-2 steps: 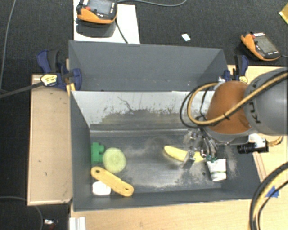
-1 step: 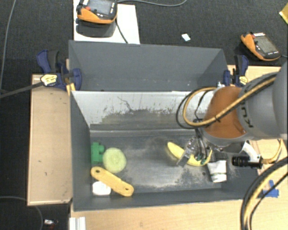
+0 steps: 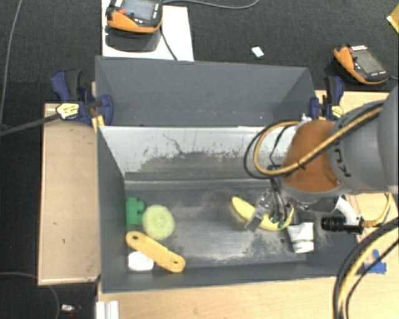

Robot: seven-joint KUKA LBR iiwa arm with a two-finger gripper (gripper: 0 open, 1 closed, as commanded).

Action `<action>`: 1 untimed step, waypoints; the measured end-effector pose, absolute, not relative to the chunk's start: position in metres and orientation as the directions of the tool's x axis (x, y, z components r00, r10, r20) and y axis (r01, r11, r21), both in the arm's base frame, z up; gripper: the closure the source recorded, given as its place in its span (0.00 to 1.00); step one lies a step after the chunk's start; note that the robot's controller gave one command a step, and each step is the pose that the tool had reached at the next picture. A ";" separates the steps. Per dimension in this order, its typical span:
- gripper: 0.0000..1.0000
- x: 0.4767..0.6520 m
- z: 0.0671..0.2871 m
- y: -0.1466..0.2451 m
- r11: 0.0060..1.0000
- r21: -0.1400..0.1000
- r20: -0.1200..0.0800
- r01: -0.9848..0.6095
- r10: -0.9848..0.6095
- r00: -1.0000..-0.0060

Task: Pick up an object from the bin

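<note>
Yellow banana [image 3: 240, 207] | long axis upper-left to lower-right | gripper [image 3: 260, 218] over it

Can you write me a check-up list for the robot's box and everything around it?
Surface: grey metal bin, floor scuffed.
Job's things: yellow banana-shaped thing, right of middle, under the pincer.
Clutter: green block touching a pale green round thing, left; long yellow piece and small white thing, front left; white thing, front right.
Pincer: low in the bin, over the banana-shaped thing's right end.
Cables: black cables loop beside the arm's orange cover.
Surroundings: orange-and-black devices outside the bin, one behind, one at the right rear.
</note>
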State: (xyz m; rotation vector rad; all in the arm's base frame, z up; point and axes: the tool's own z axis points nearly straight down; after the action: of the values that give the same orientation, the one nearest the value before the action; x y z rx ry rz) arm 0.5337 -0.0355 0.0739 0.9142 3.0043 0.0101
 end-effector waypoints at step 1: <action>1.00 0.532 0.093 -0.036 0.832 0.005 0.001 0.555 0.555 -0.832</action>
State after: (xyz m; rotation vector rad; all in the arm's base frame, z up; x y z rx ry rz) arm 0.5320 -0.0356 0.0927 0.9112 3.0064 0.0078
